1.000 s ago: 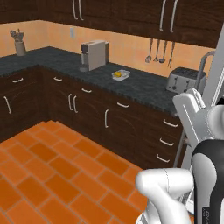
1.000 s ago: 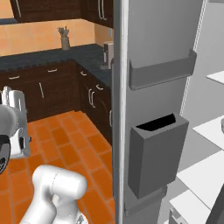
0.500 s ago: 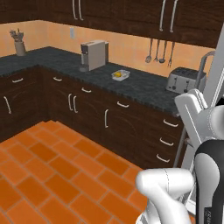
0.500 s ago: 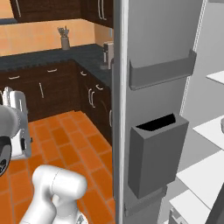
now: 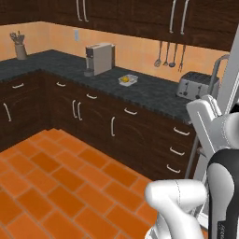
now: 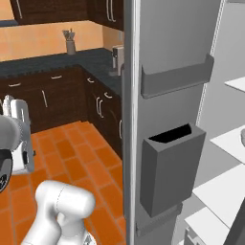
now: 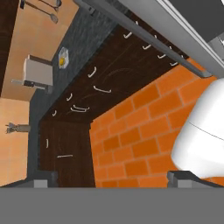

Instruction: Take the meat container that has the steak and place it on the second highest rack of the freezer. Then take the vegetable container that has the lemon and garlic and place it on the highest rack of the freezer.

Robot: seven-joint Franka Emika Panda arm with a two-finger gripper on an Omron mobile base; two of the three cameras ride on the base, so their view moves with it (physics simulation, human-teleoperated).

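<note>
A small clear vegetable container [image 5: 128, 80] holding the yellow lemon [image 5: 125, 80] sits on the dark counter, right of the coffee machine. In the hand view the same vegetable container [image 7: 64, 57] is far off and tiny, and the garlic is too small to make out. My gripper [image 7: 113, 179] is open, nothing between its fingertips [image 7: 42, 179], high over the orange tile floor. The freezer [image 6: 167, 119] stands with its grey door swung open. Its white racks [image 6: 228, 139] show at the right edge. The meat container with the steak is out of view.
A coffee machine [image 5: 99, 59], a toaster [image 5: 196, 85] and a utensil holder [image 5: 19, 50] stand on the L-shaped counter over dark cabinets. The freezer door carries three grey bins [image 6: 167, 170]. Open tile floor [image 5: 60, 186] lies between me and the counter.
</note>
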